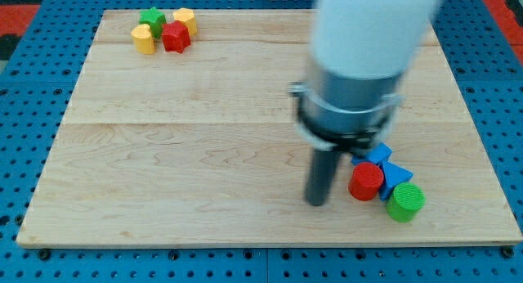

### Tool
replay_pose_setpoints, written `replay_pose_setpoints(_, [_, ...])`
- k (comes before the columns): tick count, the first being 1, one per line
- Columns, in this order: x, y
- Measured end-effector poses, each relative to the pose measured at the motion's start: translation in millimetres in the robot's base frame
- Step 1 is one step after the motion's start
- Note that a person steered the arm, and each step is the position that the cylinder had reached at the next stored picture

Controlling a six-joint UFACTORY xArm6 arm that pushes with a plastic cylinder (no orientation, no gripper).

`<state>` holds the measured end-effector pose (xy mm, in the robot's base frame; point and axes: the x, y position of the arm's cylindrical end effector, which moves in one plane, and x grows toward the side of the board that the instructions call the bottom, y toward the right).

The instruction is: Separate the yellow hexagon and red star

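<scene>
The red star lies near the board's top left. The yellow hexagon touches it at its upper right. A green star and a second yellow block crowd the red star's left side. My tip is moving over the board at the lower right, far from this cluster, just left of a red cylinder.
Beside the red cylinder lie a green cylinder and two blue blocks, partly hidden by the arm. The wooden board sits on a blue pegboard surface. The arm's white and grey body covers the upper right.
</scene>
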<state>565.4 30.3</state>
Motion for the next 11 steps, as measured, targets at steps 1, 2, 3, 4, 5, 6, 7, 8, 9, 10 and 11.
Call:
replay_pose_setpoints(1, [-18, -80])
replay_pose_setpoints(2, [-84, -122])
replay_pose_setpoints(3, [-154, -146])
replay_pose_setpoints(4, [-226, -79])
replay_pose_setpoints(5, [-333, -35])
replay_pose_setpoints(6, [-373, -45])
replay_pose_setpoints(7, [-374, -132])
replay_pose_setpoints(8, [-374, -195])
replay_pose_setpoints(9, [-341, -190])
replay_pose_setpoints(10, [-306, -174])
replay_pose_setpoints(11, [-262, -168])
